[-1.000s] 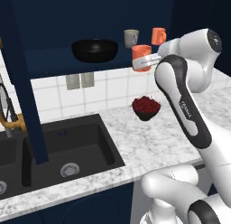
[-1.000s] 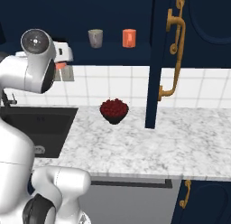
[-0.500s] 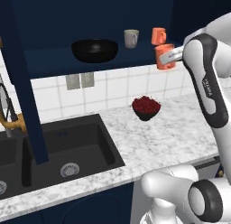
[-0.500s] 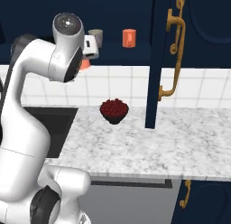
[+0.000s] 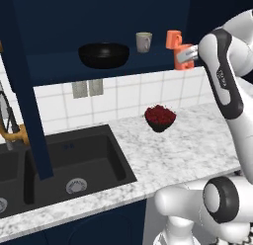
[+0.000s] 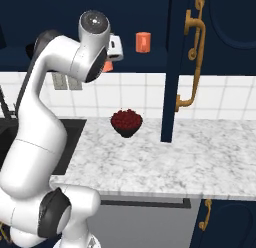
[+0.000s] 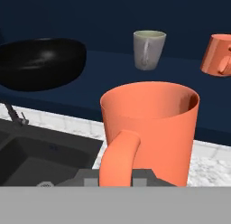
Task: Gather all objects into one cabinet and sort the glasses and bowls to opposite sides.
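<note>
My gripper (image 5: 188, 54) is shut on the handle of an orange mug (image 5: 183, 64), held upright just in front of the navy cabinet's shelf (image 5: 123, 67) at its right end. In the hand view this mug (image 7: 151, 128) is close up, its handle between my gripper's (image 7: 116, 178) jaws. On the shelf stand a wide black bowl (image 5: 104, 55), a grey-beige mug (image 5: 144, 42) and a second orange mug (image 5: 173, 40). A dark red bowl (image 5: 159, 118) sits on the marble counter (image 5: 188, 145) below. From the right, my gripper (image 6: 115, 48) sits left of the shelf's orange mug (image 6: 143, 42).
A black sink (image 5: 74, 155) with a black faucet (image 5: 10, 128) lies left of the counter. A tall navy side panel (image 5: 24, 91) drops in front of the sink. An open navy door with a gold handle (image 6: 192, 57) hangs at the right. My own arm (image 6: 60, 92) rises over the counter.
The arm has carried the held orange mug rightward along the front of the shelf, from near the grey-beige mug to beside the other orange mug. The grip has stayed shut.
</note>
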Motion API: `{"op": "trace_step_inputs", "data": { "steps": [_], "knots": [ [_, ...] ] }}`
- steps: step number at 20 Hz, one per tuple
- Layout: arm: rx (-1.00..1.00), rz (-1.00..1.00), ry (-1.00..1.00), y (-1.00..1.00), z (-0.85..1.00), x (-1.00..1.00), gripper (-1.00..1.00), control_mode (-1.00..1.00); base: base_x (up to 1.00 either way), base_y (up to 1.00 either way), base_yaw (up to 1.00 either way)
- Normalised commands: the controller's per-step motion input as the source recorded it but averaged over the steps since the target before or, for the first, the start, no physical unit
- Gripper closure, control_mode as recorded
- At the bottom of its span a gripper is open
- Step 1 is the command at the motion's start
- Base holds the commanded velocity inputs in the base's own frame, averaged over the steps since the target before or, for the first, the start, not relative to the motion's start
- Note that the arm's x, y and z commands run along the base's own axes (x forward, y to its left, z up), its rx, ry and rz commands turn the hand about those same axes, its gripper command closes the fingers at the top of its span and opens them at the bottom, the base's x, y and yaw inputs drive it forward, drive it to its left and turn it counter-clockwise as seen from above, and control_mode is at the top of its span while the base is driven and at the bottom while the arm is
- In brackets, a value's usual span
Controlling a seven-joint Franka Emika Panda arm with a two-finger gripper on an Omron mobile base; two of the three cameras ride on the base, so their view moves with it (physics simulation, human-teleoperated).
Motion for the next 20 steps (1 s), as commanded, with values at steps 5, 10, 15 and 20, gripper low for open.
{"op": "trace_step_inputs", "data": {
  "steps": [5,10,15,20],
  "knots": [
    [0.00,-0.05,0.00,-0.29,0.20,0.19,1.00,-1.00,0.00,0.00,0.00],
    [0.07,-0.02,0.03,-0.15,0.15,0.43,1.00,-1.00,0.00,0.00,0.00],
    [0.12,0.00,0.06,0.00,-0.12,0.56,1.00,-1.00,0.00,0.00,0.00],
    [0.01,-0.02,-0.06,0.00,-0.09,0.46,1.00,-1.00,0.00,0.00,0.00]
  ]
}}
